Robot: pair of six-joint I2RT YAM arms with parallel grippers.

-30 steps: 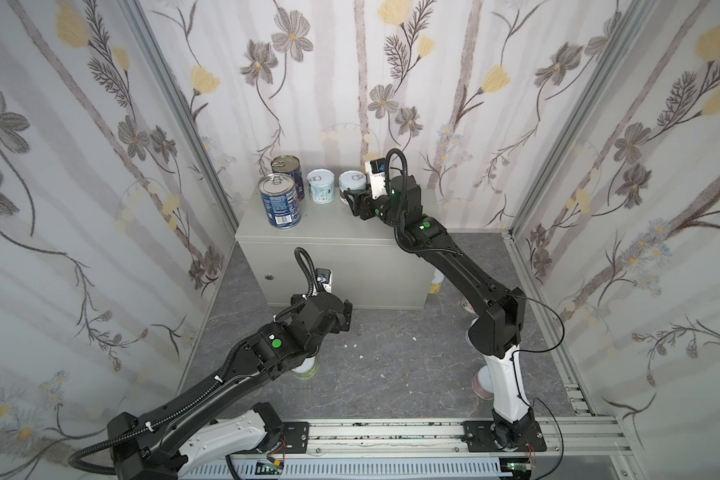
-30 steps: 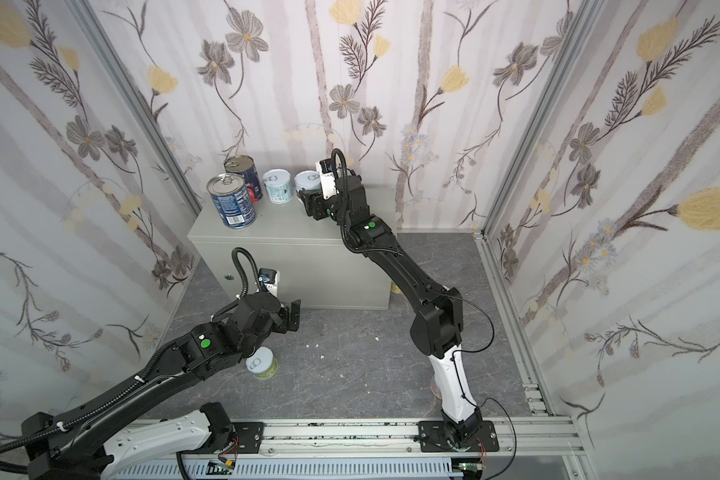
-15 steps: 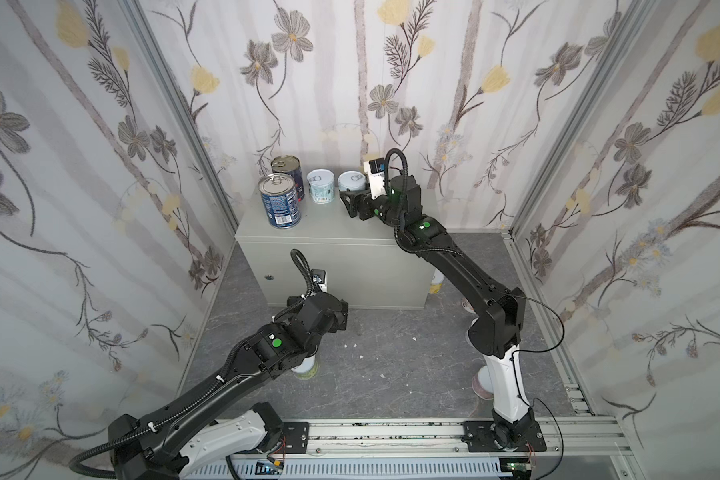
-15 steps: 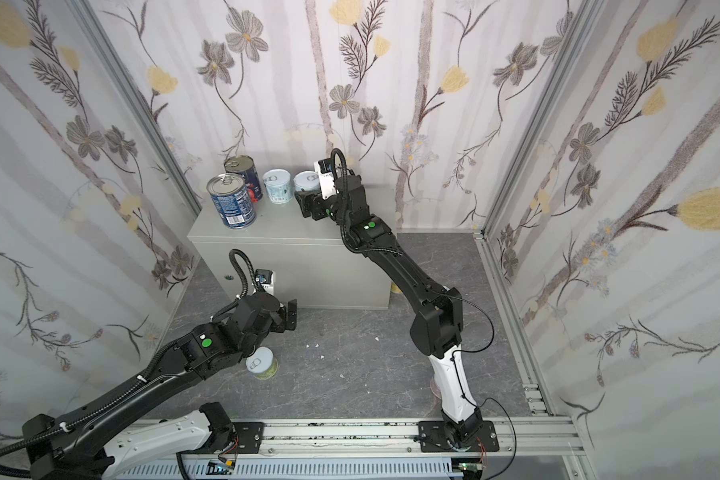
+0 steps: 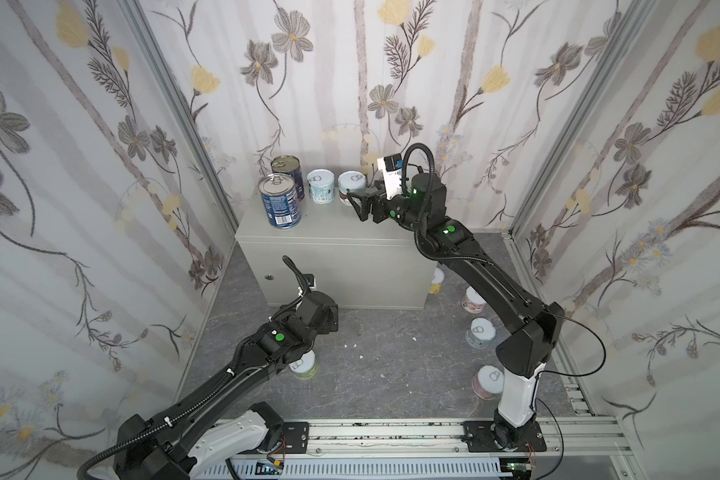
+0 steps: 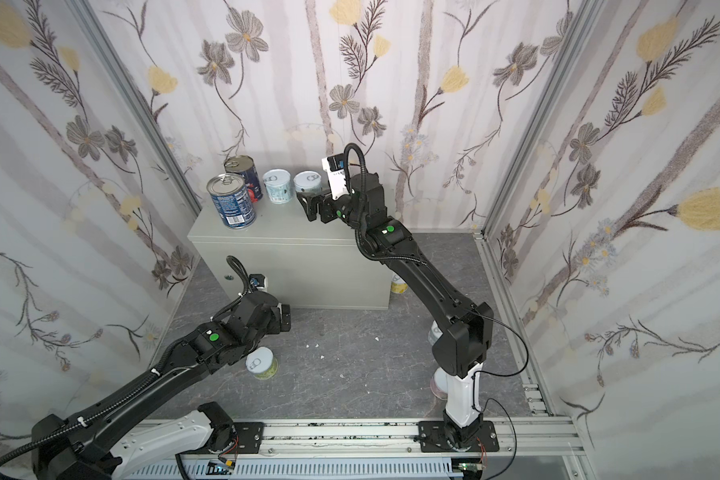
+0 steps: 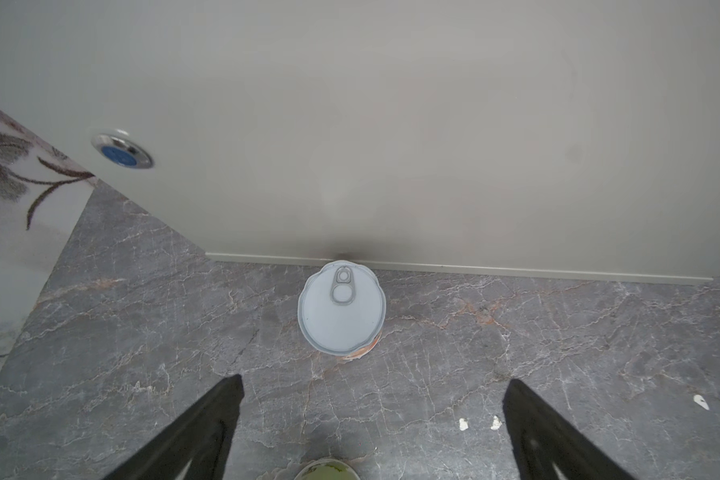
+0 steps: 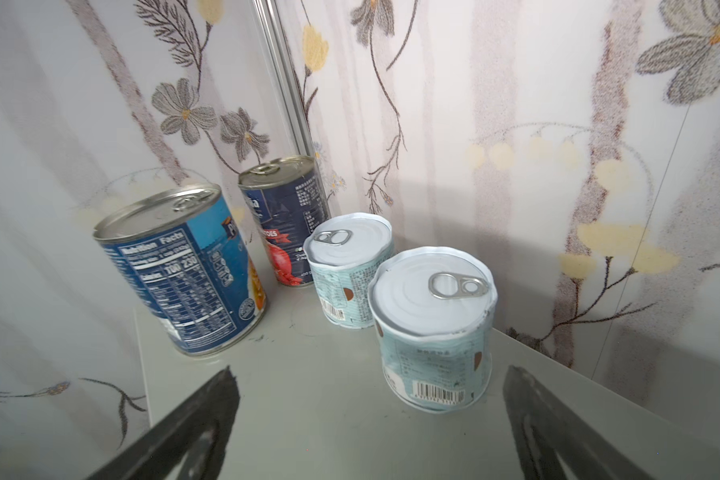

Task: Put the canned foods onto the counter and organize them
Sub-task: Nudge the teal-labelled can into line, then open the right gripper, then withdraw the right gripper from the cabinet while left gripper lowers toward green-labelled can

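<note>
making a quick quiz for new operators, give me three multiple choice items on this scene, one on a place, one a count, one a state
1. Where does the short can in the left wrist view stand?
A) on the counter's top
B) on the floor at the counter's base
C) in a gripper

2. How many cans stand on the counter?
A) two
B) six
C) four

3. The right gripper is
A) open, gripping nothing
B) shut on a short can
C) shut on a tall can

1 B: grey floor surrounds it.
2 C: two tall blue cans, two short pale cans.
3 A: its fingers stand wide apart, clear of the cans.
</note>
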